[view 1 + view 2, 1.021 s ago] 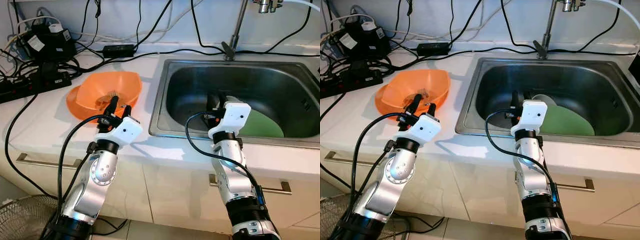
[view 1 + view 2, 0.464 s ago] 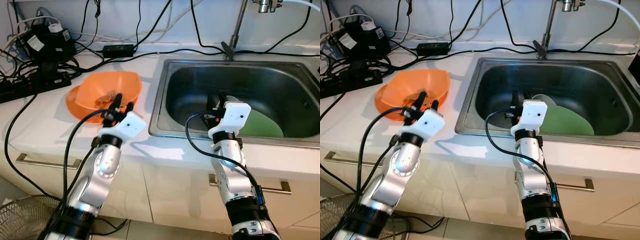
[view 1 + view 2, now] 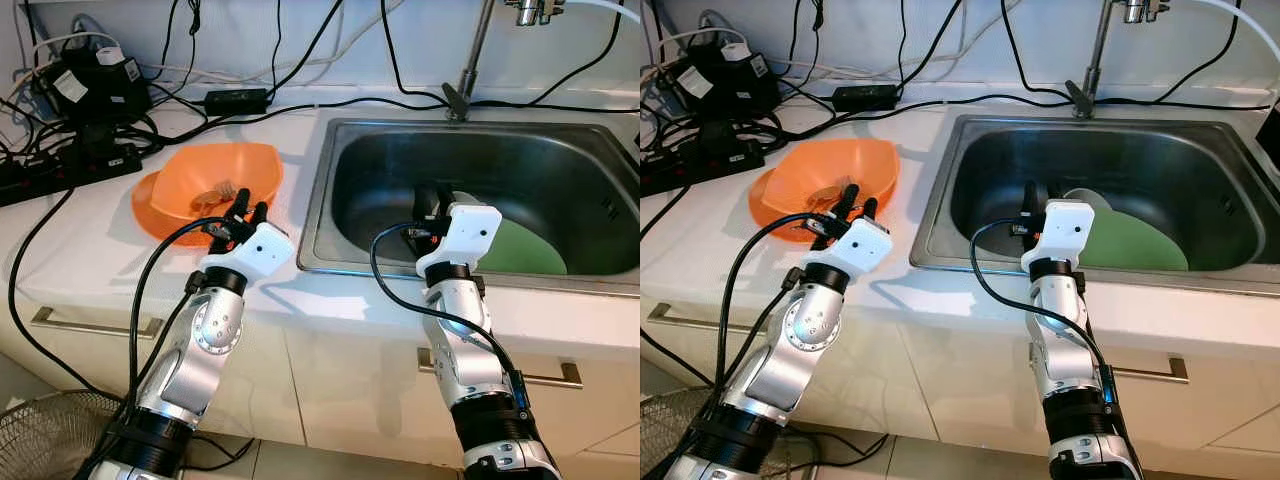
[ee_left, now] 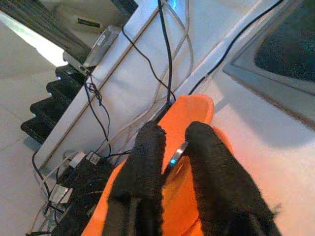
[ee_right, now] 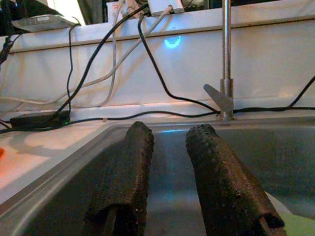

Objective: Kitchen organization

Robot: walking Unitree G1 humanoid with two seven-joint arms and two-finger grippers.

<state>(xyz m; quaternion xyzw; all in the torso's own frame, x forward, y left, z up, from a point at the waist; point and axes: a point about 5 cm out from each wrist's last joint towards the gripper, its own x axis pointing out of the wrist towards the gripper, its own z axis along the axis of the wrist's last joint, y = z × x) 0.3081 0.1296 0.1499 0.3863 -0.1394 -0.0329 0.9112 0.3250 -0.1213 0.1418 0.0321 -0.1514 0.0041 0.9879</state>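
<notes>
Now pinching a thin silvery piece (image 4: 178, 153), too small to name, between the narrowed fingers of the left gripper (image 3: 246, 211). Shifted only slightly within the last second by the near rim of the orange bowl (image 3: 255, 165), on the side towards the sink (image 3: 330, 180). Keeps the right gripper (image 3: 430, 200) unmoved, fingers slightly apart, above the sink beside the green plate (image 3: 525, 250). Probably a lift-out begun, with placing yet to do
</notes>
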